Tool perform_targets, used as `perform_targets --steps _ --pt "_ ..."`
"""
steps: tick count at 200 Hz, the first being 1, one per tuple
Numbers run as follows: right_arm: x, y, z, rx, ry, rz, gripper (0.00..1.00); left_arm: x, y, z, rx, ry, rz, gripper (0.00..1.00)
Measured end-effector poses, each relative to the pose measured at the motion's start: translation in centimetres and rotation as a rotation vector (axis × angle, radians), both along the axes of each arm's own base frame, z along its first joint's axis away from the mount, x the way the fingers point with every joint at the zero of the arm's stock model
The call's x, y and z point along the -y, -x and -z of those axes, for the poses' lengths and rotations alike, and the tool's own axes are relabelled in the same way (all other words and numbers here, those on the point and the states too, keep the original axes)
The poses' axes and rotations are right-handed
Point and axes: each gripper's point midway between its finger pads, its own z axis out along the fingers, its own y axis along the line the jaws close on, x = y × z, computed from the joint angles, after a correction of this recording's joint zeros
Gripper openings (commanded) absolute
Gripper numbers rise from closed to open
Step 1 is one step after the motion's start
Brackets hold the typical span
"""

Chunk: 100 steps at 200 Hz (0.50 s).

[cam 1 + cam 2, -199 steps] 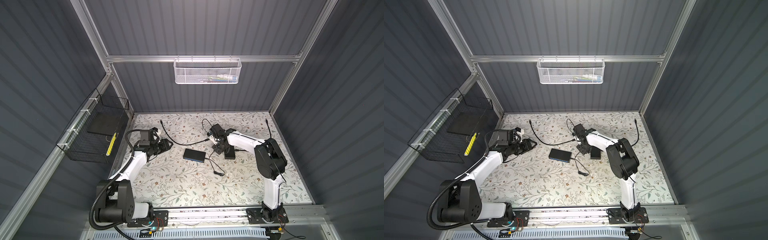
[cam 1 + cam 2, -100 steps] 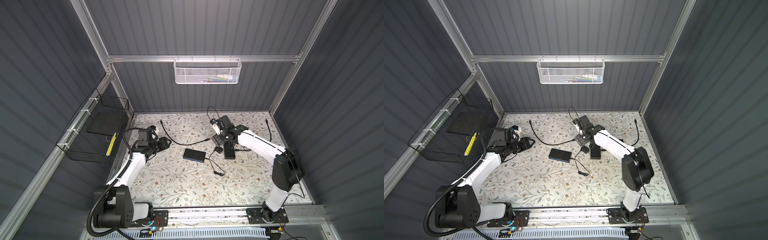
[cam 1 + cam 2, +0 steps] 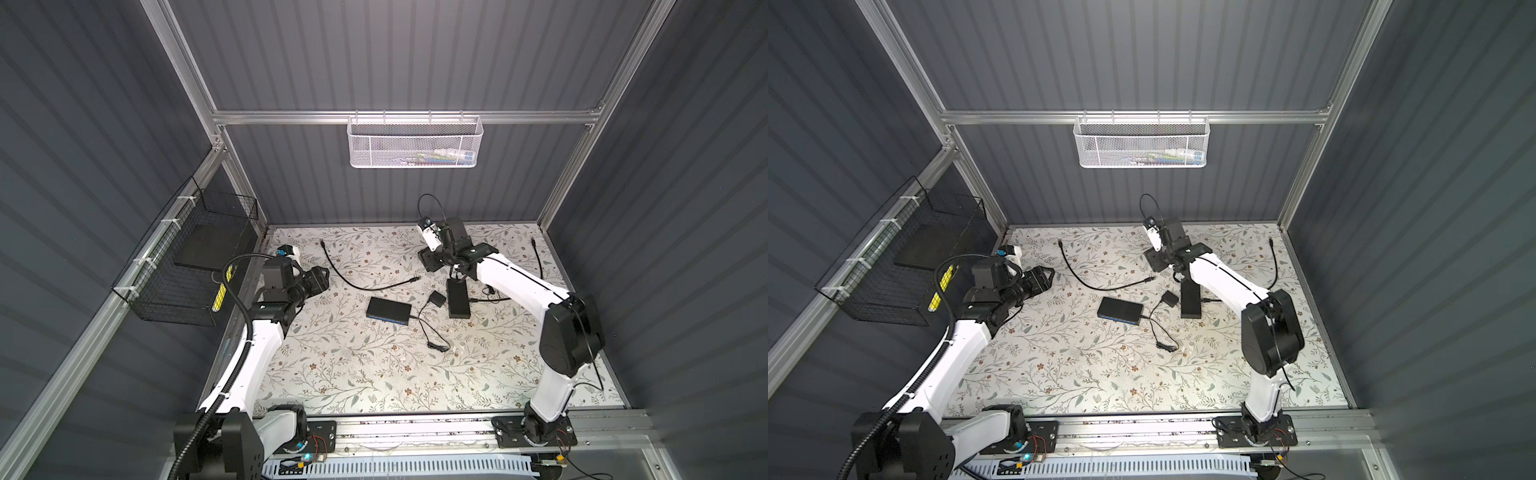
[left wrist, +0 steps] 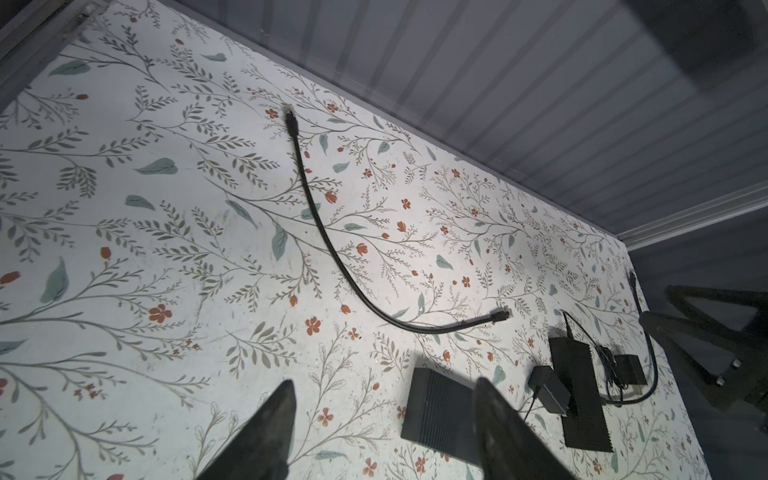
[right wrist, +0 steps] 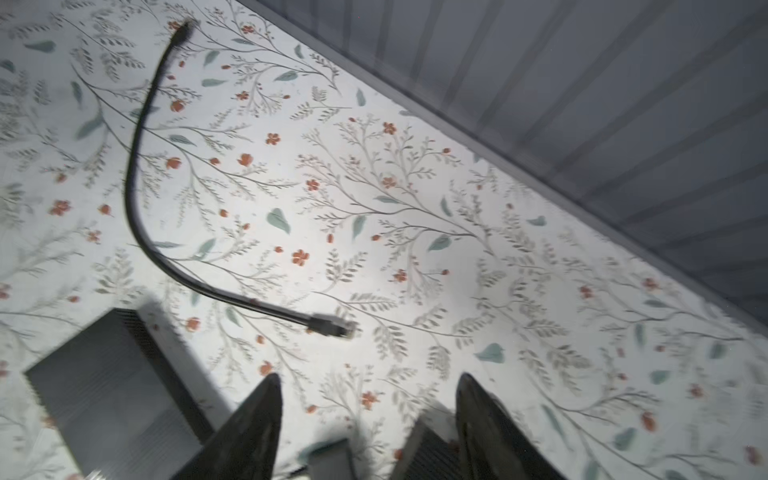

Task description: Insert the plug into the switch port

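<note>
Right wrist view: right gripper (image 5: pixel 369 376) spread, empty, facing plug (image 5: pixel 332 326), probably for pickup. Left gripper (image 4: pixel 384 381) spread, empty too.

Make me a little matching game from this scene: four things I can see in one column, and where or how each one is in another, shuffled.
Things:
1. white mesh basket
2. black wire basket
3. black cable
4. left gripper

Place or state:
A. open, holding nothing
B. hangs from the back rail
C. lies curved on the floral mat, both plugs free
D. mounted on the left wall

Pairs: 1-B, 2-D, 3-C, 4-A.
</note>
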Motion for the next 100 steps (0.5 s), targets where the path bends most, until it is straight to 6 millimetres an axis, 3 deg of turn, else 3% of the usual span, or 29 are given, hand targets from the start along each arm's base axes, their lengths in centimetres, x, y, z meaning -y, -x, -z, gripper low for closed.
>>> perform_targets --steps 24,47,69,100 --pt "-5.3 0.3 1.5 -0.034 0.020 -0.134 0.42 -2.2 -0.2 0.9 -0.029 0.075 -0.053 0.68" --pt "-9.3 1.3 4.5 -0.109 0.047 -0.270 0.35 -3.0 0.3 1.8 -0.053 0.139 -0.059 0.67" --pt "-10.3 1.7 7.8 -0.198 0.097 -0.336 0.31 -2.9 0.5 1.8 -0.055 0.169 -0.038 0.67" --pt "-9.4 2.1 11.9 -0.290 0.184 -0.388 0.29 -2.3 0.7 1.5 -0.052 0.193 -0.003 0.67"
